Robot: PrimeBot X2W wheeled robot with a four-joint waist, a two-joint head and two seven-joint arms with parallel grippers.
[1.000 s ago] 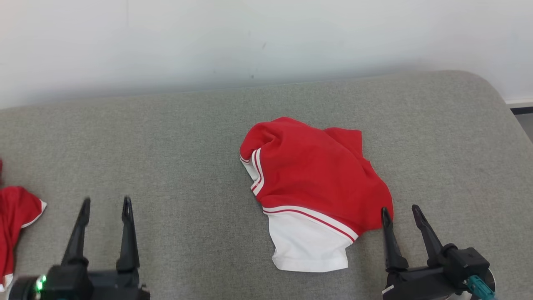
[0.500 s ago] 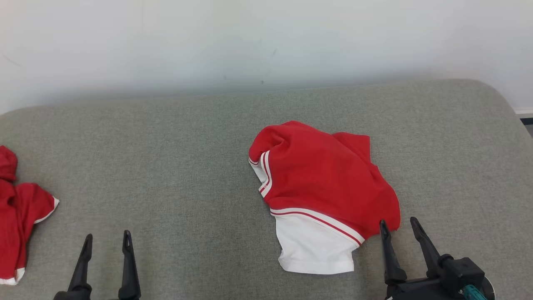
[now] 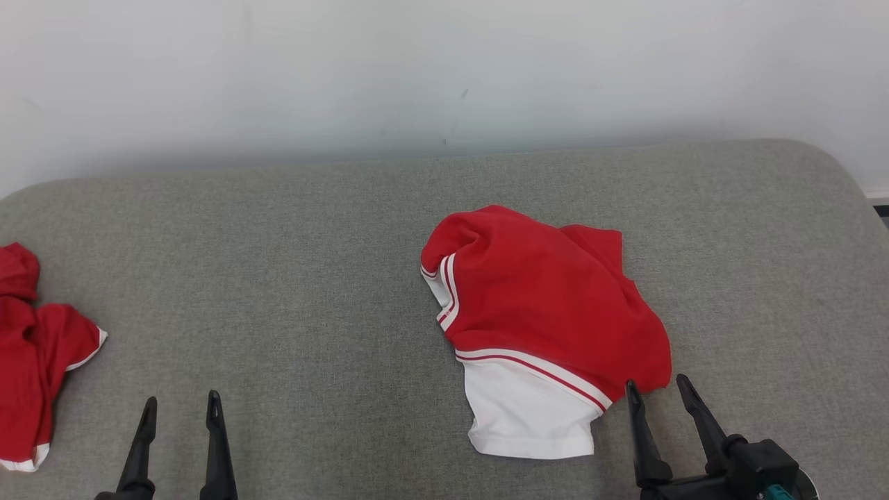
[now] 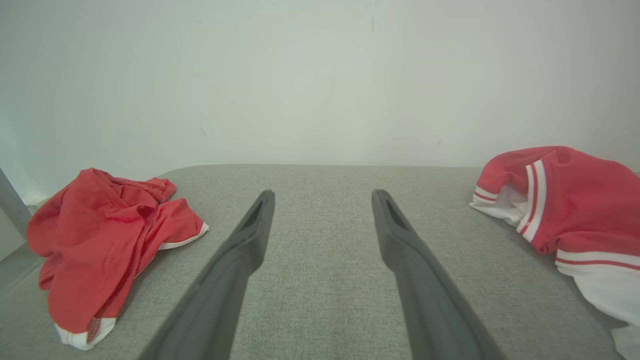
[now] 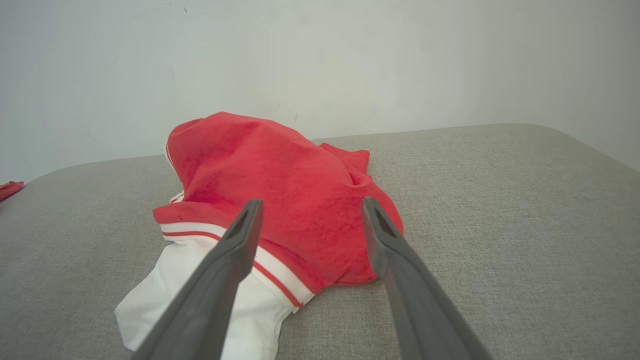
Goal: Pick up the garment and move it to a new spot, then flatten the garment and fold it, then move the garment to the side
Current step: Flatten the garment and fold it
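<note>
The red-and-white garment (image 3: 549, 326) lies crumpled on the grey padded surface (image 3: 312, 278), right of centre. The right gripper (image 3: 656, 382) stands at the garment's near right edge, fingers spread wide and holding nothing, with its tips just beside the red hem. The left gripper (image 3: 182, 399), near left, is likewise spread wide and empty. A second red garment (image 3: 35, 361) lies at the left edge.

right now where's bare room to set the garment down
Widest bare patch of grey cushion: between the crumpled red garment at its left edge and the red and white garment. Another strip along the wall. Crowded near the right gripper.
</note>
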